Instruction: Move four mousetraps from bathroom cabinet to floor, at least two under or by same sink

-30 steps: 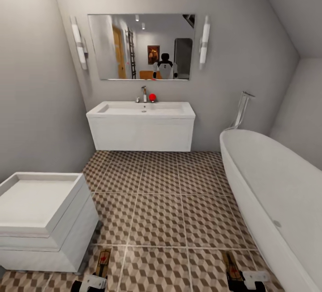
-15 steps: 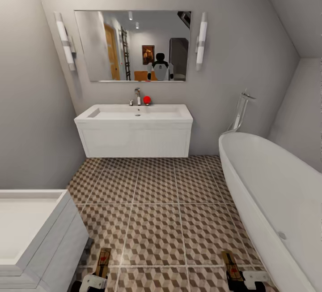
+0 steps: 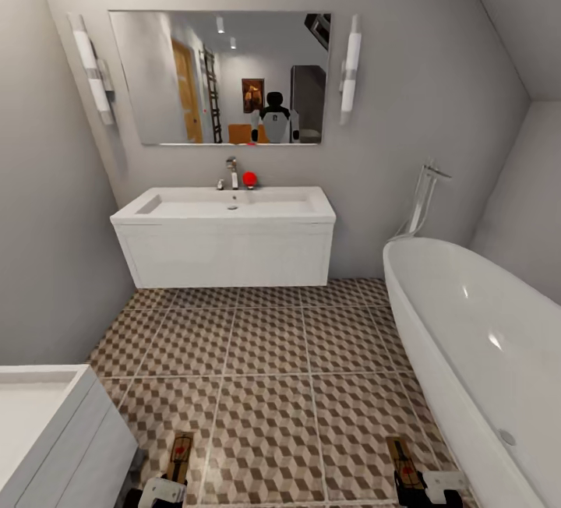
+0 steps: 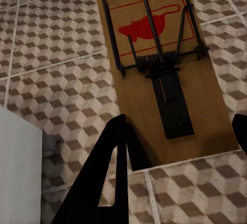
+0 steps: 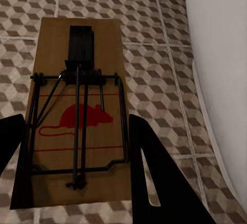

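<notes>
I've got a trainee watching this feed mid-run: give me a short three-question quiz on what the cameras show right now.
1. True or false: each gripper holds a mousetrap.
2. Which fixture lies on the robot's right? A) toilet B) bathtub C) cabinet
3. Fill in: the sink hangs below a ____.

Key
1. True: the left gripper grips the left mousetrap, and the right gripper grips the right mousetrap, both above the bathroom floor.
2. B: the bathtub.
3. Mirror: the mirror is over the sink.
</notes>
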{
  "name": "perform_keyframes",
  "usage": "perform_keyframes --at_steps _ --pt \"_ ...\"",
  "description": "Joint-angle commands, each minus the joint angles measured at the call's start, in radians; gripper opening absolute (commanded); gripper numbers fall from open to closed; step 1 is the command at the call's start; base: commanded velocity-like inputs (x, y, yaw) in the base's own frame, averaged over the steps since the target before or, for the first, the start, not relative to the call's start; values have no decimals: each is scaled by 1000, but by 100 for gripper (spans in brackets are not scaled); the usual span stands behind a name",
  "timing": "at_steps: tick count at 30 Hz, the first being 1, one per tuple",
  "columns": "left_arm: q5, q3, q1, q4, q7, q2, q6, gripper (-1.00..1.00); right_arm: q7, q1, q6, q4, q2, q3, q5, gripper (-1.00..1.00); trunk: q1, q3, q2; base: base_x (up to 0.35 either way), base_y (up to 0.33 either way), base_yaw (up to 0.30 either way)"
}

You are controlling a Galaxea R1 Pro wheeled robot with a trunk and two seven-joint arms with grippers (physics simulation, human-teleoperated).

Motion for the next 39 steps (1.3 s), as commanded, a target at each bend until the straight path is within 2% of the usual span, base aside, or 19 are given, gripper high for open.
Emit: perform_keyframes --at_steps 1,39 --pt "0 -9 -1 3 9 0 -5 -100 -3 -1 -3 0 -1 3 -5 -100 1 -1 0 329 0 -1" --pt "0 -9 -1 3 9 -1 -5 -100 -3 -1 -3 1 0 3 -5 -100 1 -1 0 319 0 0"
